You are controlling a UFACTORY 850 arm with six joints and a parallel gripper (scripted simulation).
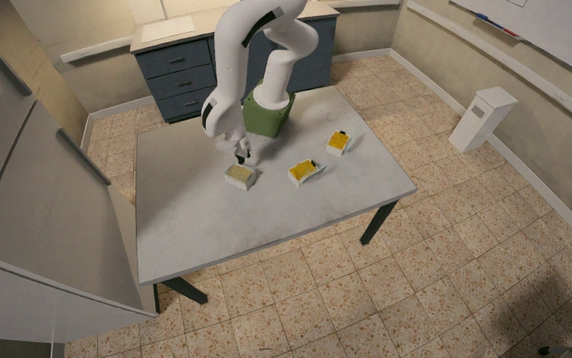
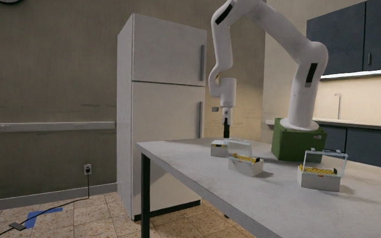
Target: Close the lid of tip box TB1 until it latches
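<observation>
Three white tip boxes with yellow tips stand flat on the grey table. The left box (image 1: 240, 176) has its clear lid lying down over the tips, so it looks pale; in the exterior view this box (image 2: 218, 148) is partly hidden behind the middle box's lid. The middle box (image 1: 303, 171) (image 2: 245, 164) and the right box (image 1: 338, 142) (image 2: 319, 176) have their lids standing open. My gripper (image 1: 240, 159) (image 2: 226, 135) is shut and empty, pointing straight down just over the far edge of the left box's lid. I cannot tell whether it touches the lid.
The arm's green base block (image 1: 267, 113) stands at the back of the table. A white fridge (image 2: 162, 112) stands beside the table's left end. Blue drawers (image 1: 181, 82) are behind the table, and a white bin (image 1: 479, 119) is by the right wall.
</observation>
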